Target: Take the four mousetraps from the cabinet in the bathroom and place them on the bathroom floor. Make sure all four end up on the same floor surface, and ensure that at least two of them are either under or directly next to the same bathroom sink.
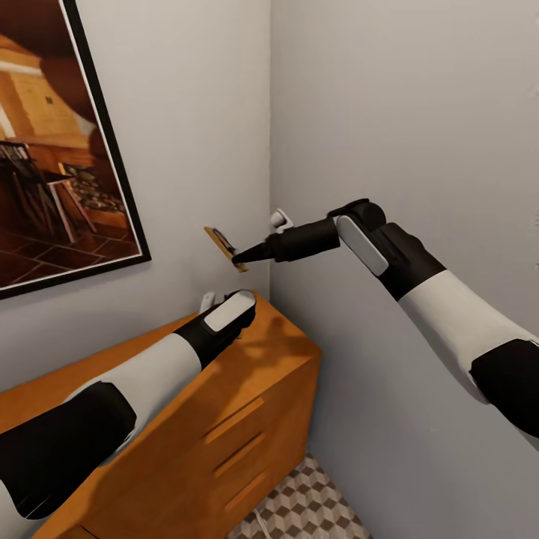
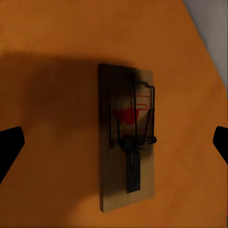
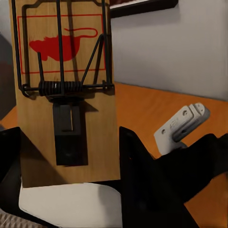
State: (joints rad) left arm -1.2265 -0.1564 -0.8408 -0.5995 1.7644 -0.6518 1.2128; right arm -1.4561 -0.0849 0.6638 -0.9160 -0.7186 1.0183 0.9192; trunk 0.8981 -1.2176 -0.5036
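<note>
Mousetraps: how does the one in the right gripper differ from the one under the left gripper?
The held mousetrap is lifted in the air, pinched at one end by the right gripper. The other mousetrap lies flat on the cabinet top, untouched between open left fingers. Both are wooden with a red rodent print.

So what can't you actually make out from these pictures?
- Left gripper, head view: hidden behind its own arm, so open or shut is unclear.
- Cabinet, head view: its left part is covered by the left arm.
- Mousetrap held by the right gripper, head view: too small for detail.
- Mousetrap, right wrist view: top edge cut off.
</note>
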